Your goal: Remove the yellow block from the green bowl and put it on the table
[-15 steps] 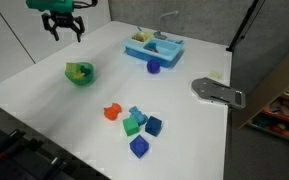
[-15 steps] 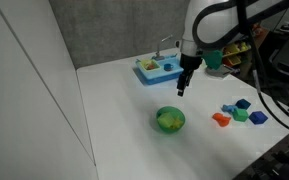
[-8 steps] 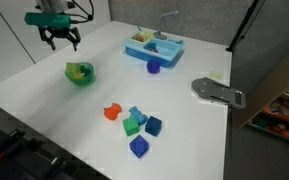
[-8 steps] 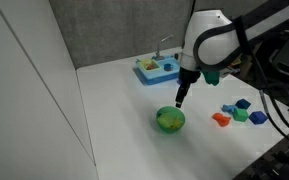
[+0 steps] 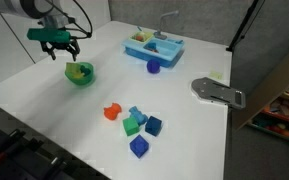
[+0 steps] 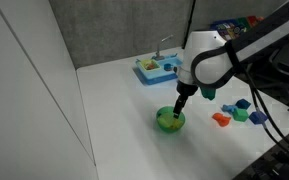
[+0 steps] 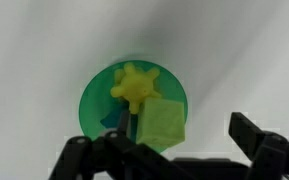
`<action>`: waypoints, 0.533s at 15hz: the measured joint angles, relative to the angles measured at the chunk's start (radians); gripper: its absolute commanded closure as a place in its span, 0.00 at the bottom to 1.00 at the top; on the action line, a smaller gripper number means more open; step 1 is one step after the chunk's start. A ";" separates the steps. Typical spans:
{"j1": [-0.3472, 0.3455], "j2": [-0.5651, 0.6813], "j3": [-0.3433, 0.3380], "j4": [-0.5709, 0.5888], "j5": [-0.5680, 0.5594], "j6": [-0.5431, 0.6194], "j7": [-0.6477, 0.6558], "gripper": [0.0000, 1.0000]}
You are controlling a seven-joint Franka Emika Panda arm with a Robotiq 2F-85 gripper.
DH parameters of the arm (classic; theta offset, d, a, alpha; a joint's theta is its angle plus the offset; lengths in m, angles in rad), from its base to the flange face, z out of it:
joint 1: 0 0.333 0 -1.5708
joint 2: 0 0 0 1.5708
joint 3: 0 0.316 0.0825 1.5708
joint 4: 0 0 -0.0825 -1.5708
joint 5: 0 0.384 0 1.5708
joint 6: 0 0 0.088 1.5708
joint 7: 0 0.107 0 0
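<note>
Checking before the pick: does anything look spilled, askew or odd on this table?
Nothing spilled or damaged. One oddity: the green bowl is crowded, a yellow spiky piece and something blue sitting beside the yellow block.

The wrist view is clear. Its bottom edge cuts off the gripper [image 7: 159, 142], which covers the near rim of the green bowl [image 7: 90, 98]. We see a blue piece [image 7: 111, 119] mostly hidden under a yellow star-shaped piece [image 7: 134, 86] and the yellow block [image 7: 162, 125]. In one exterior view the bowl's contents are too small to tell apart. In an exterior view the picture's top edge cuts the arm [image 5: 24, 8].
</note>
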 measured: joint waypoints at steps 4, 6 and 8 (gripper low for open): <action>0.031 0.035 -0.003 0.000 -0.002 0.044 0.058 0.00; 0.059 0.048 -0.016 0.000 -0.019 0.067 0.106 0.00; 0.096 0.059 -0.044 0.000 -0.059 0.089 0.164 0.00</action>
